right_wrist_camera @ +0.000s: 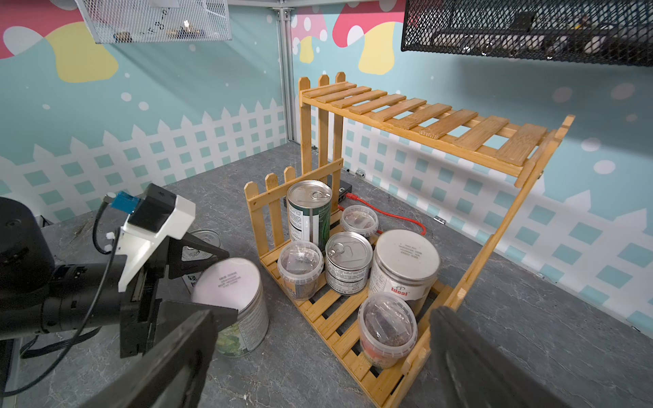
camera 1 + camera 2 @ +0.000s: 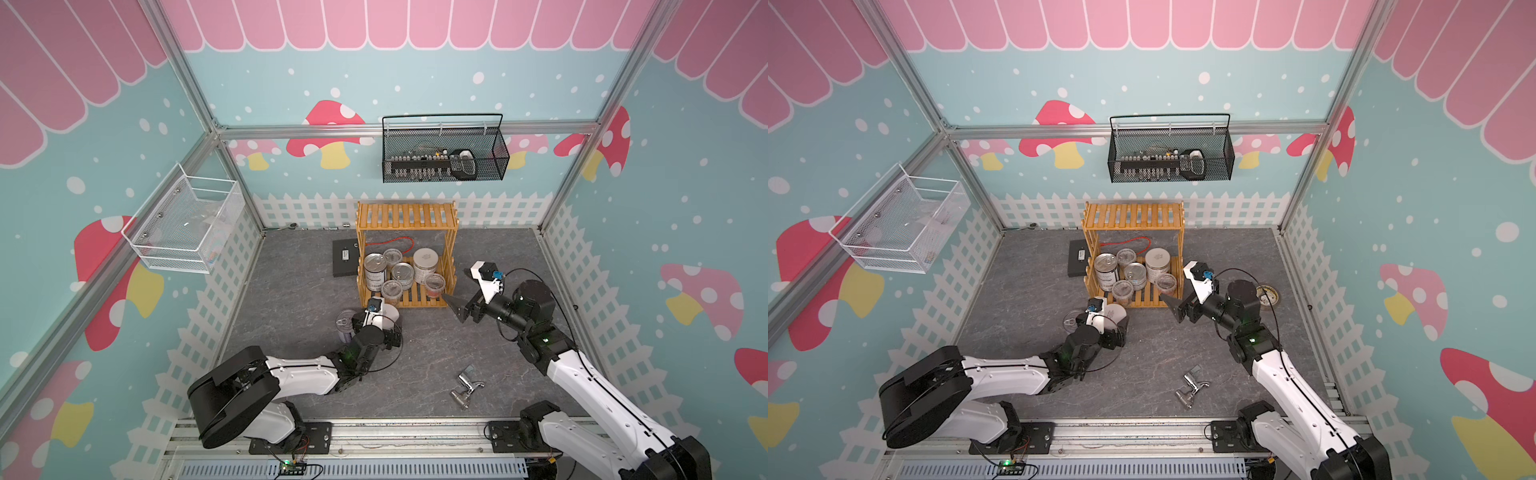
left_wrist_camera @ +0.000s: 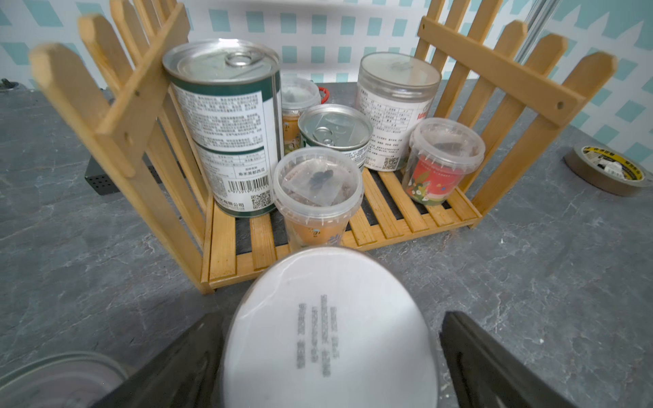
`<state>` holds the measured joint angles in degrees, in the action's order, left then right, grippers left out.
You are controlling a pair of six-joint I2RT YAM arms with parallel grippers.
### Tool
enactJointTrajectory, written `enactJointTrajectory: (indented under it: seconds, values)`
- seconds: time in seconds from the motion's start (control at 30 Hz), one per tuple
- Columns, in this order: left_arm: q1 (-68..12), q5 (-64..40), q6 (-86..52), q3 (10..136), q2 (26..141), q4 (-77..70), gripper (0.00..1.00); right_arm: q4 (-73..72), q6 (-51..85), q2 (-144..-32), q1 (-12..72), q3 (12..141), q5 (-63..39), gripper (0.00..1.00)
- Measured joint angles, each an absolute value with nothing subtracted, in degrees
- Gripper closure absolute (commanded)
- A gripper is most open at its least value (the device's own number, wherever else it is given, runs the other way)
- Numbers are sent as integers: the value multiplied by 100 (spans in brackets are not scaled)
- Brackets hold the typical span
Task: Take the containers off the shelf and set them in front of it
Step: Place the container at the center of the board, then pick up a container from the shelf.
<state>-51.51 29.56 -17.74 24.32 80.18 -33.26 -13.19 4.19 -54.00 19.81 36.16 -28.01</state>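
The left gripper (image 3: 330,318) has its jaws spread on either side of the white-lidded canister (image 3: 325,360). One finger lies close along the canister's wall and the other shows a strip of bare table (image 3: 530,282) beside it, so nothing is clamped. The canister stands upright on the table, just short of the shelf's front rail ahead of the fingers. Close on this gripper's left a pull-tab tin (image 2: 345,323) also stands on the table, which leaves little room that way. To its right the surface lies open as far as the faucet (image 2: 467,384). Ahead, the shelf (image 3: 134,116) carries six containers on its lower tier. Nearest is a clear cup (image 3: 318,187), with a tall green-and-white tin (image 3: 226,134) to its left and a short tin (image 3: 335,129) behind it. Farther right stand a white-lidded jar (image 3: 395,106) and a red-labelled cup (image 3: 445,155), and a third cup (image 3: 300,93) stands at the back. A tape roll (image 3: 607,169) lies flat past the shelf's right end. The right gripper (image 1: 323,318) hangs wide and holds nothing, near the shelf's front corner post, with the red-labelled cup the first thing ahead of it. The shelf is made of smooth yellow-orange slats with gaps between them and has pointed pickets at its ends. The tins are bright metal with ring pulls, the cups are thin clear plastic with flanged lids, and the table is grey with pale veins.
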Motion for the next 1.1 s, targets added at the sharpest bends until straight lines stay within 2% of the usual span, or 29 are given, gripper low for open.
enactJointTrajectory:
  seconds: [0.37, 0.6, 0.8, 1.1]
  values:
    - [-5043, 2683, -1557, 2910, 6781, -2121, 1, -1315, 972, -6062, 2381, 3667, -2473, 1]
    - [-4042, 1765, -1391, 3548, 6344, -1264, 1, -1234, 1339, -6827, 3225, 4195, -1660, 1]
    - [-3216, 934, -1345, 3868, 6239, -819, 1, -1068, 1817, -7717, 3597, 4825, -1146, 1]
    - [-2904, 447, -1350, 3870, 6180, -537, 1, -504, 2377, -9247, 3953, 6136, -617, 1]
